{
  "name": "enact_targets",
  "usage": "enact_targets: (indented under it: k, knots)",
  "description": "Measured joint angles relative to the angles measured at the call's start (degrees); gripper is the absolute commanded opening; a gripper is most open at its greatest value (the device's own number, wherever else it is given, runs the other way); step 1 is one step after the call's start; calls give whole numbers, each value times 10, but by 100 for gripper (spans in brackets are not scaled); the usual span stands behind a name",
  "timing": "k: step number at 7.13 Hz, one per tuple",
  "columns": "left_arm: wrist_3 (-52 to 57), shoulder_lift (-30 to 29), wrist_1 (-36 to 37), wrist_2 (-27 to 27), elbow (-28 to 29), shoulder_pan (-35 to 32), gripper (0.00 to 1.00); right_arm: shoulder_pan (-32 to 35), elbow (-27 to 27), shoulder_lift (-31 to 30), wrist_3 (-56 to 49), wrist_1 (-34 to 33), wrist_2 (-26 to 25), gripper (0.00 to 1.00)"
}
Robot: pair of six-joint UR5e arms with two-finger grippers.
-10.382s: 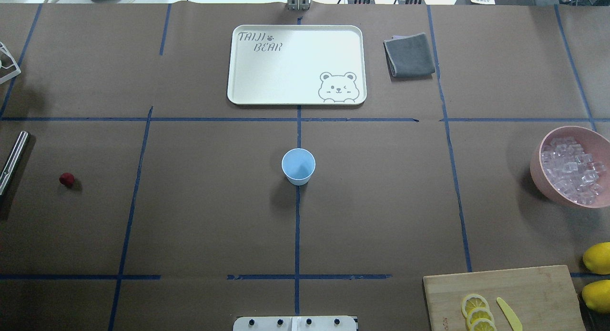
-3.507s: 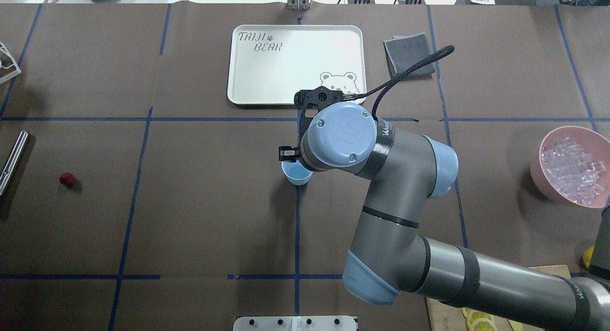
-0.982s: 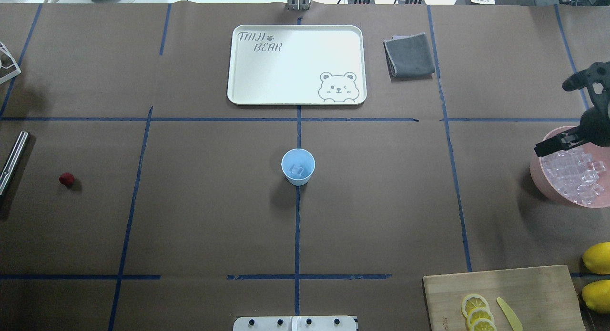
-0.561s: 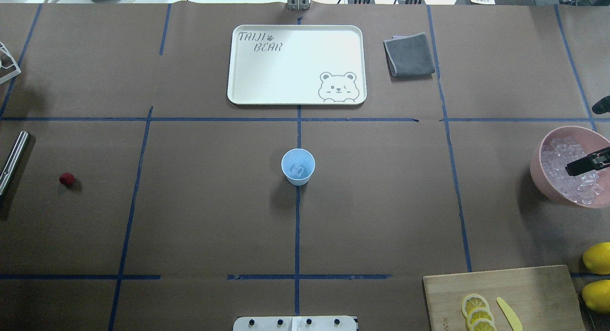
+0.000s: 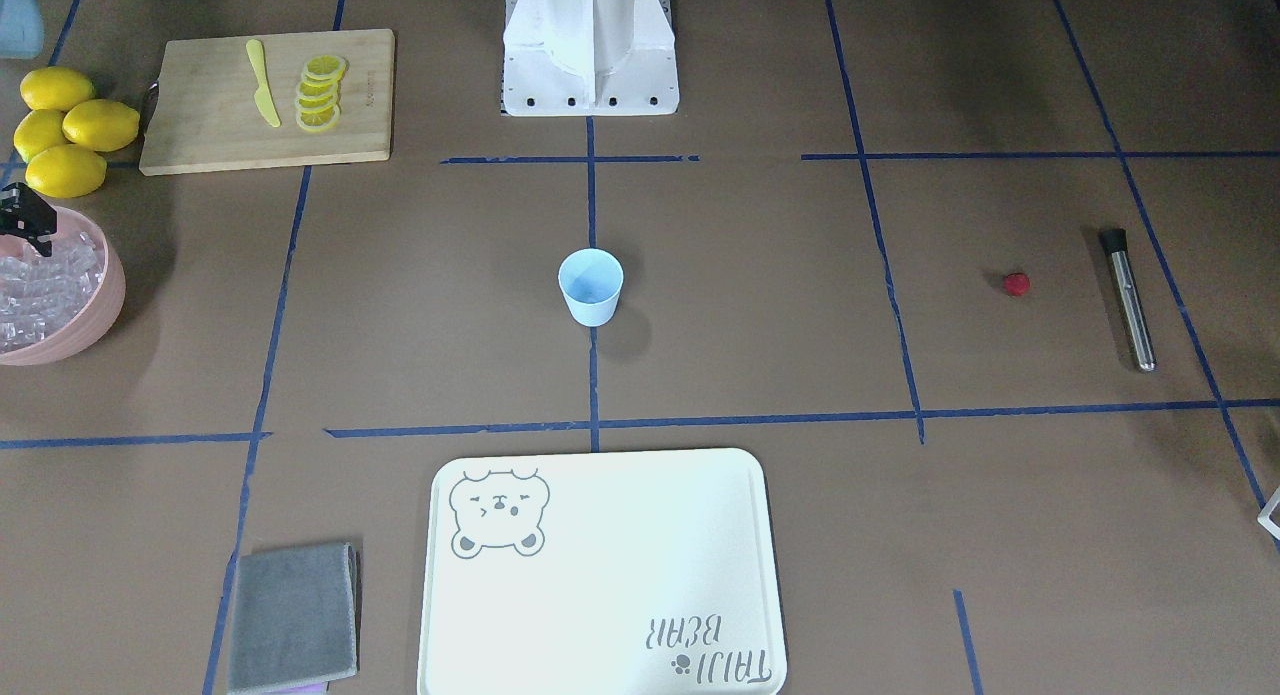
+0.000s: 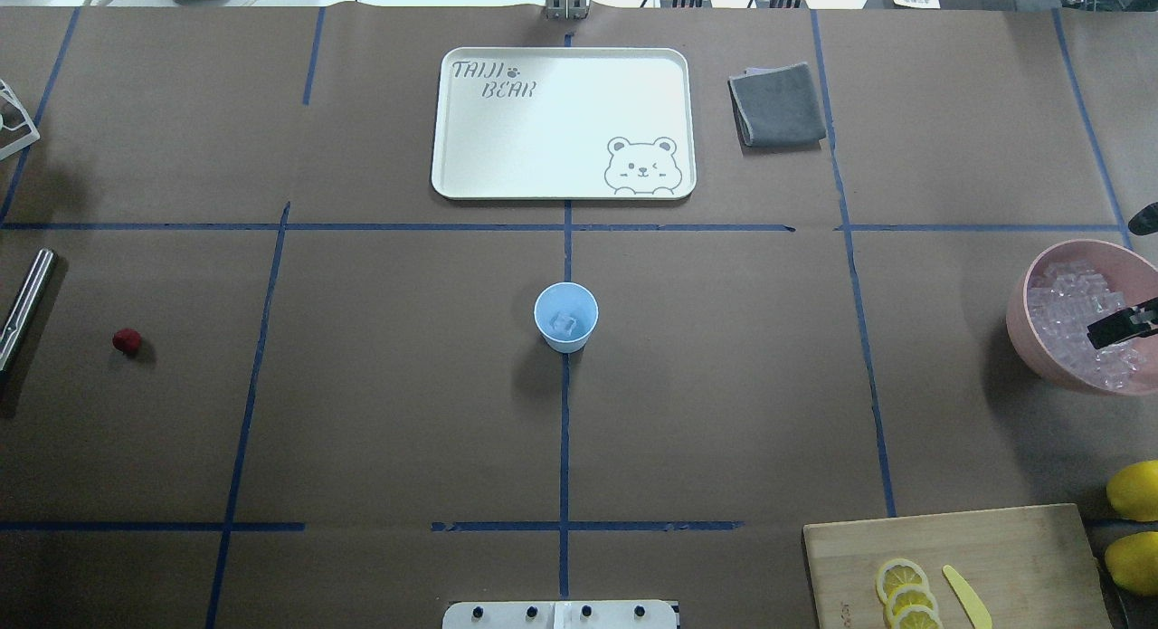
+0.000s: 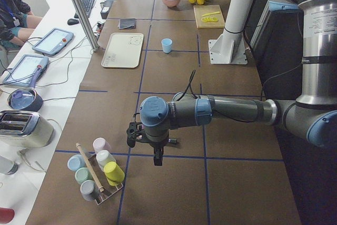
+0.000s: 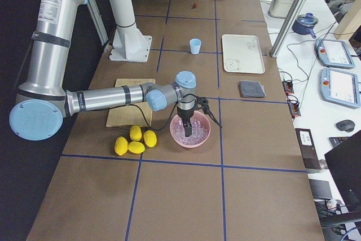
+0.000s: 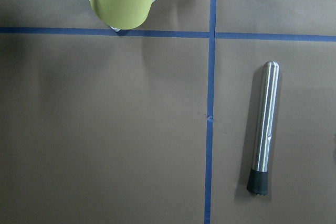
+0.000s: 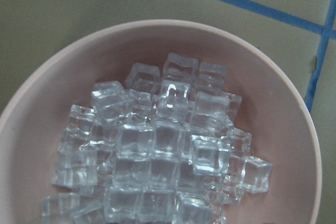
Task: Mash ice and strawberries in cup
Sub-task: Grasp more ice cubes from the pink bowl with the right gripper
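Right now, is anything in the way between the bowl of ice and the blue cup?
Nothing visible. Between the ice in its pink bowl and the cup lies only bare table. The cutting board and grey cloth sit well off that line.

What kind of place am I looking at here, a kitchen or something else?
Probably a robotics lab staged as a drink-prep counter, not a real kitchen: the table is gridded with blue tape, a robot arm reaches over it, and an operator sits alongside with control tablets.

Table (image 6: pixel 398 385) under cup (image 6: pixel 566 317), tray (image 6: pixel 564 122), bowl (image 6: pixel 1020 339)
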Motion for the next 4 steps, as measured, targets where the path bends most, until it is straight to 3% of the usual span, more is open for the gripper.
enact_targets:
  k: [1,2,4]
  knots:
    - [0,0,0,0,0,0,100,0,-8,1,0,0,0,85]
    - [0,0,1,0,0,0,100,-1,-12,2,0,0,1,65]
    - [0,1,1,0,0,0,100,-1,-15,3,3,0,2,16]
